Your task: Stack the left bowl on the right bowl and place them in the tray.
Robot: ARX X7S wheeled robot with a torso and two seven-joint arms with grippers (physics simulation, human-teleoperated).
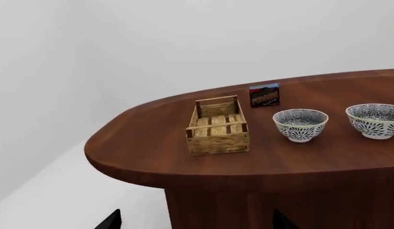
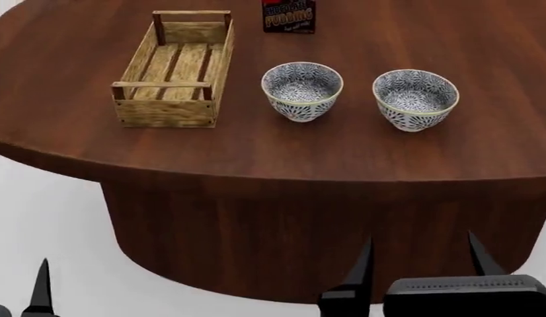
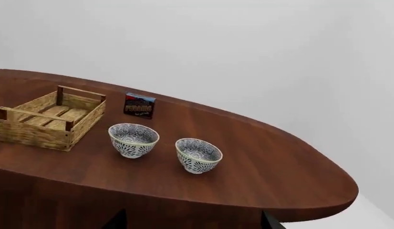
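Two patterned blue-and-white bowls stand upright on the dark wood table (image 2: 344,152). The left bowl (image 2: 301,90) and the right bowl (image 2: 415,99) are a little apart, both empty. The tray (image 2: 172,69), a light-wood slatted crate, lies left of them with nothing in it. My right gripper (image 2: 421,254) is open, below the table's front edge and in front of the right bowl. My left gripper (image 1: 197,219) is open too, low off the table's left front; one of its fingertips (image 2: 42,281) shows in the head view. Neither holds anything.
A chocolate pudding box (image 2: 288,14) stands behind the left bowl, near the tray's far right corner. The table has a rounded edge and a solid pedestal (image 2: 255,244) under it. White floor (image 2: 43,218) lies to the left of the pedestal.
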